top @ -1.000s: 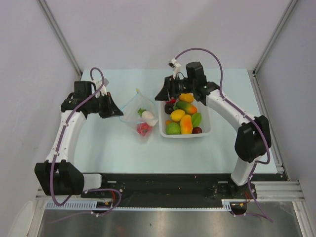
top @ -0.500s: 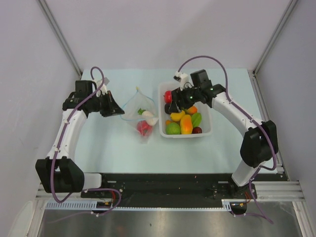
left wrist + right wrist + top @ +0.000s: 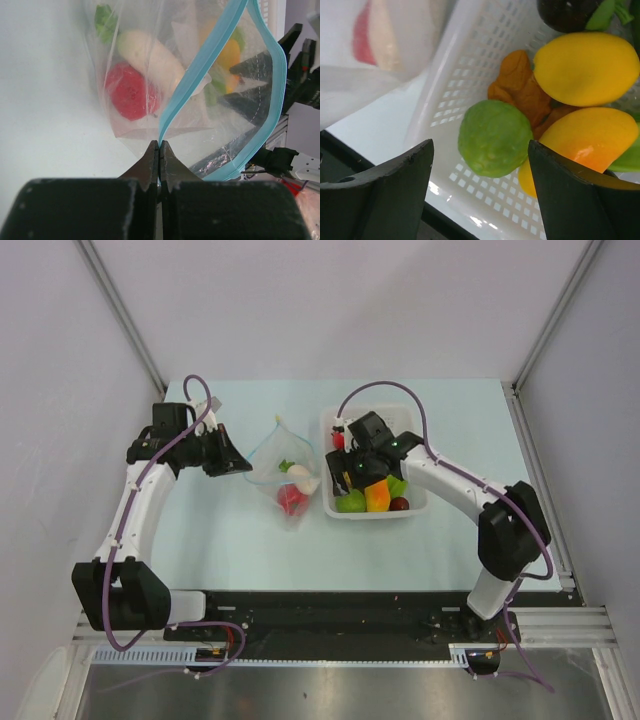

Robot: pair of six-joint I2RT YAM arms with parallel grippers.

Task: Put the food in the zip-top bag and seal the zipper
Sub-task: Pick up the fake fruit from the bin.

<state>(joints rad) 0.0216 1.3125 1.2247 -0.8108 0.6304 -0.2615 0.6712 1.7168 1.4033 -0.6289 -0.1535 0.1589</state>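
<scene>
Left gripper [image 3: 159, 145] clenched on one end of the teal zipper [image 3: 200, 70]. The zip-top bag [image 3: 285, 475] lies with its mouth gaping on the tabletop [image 3: 240, 540], just left of the white basket [image 3: 470, 60], and contains a white radish [image 3: 152, 57] and a red fruit [image 3: 130, 90]. Right gripper [image 3: 480, 147] released, jaws spread above a green fruit [image 3: 494, 137] among the other food in the basket.
</scene>
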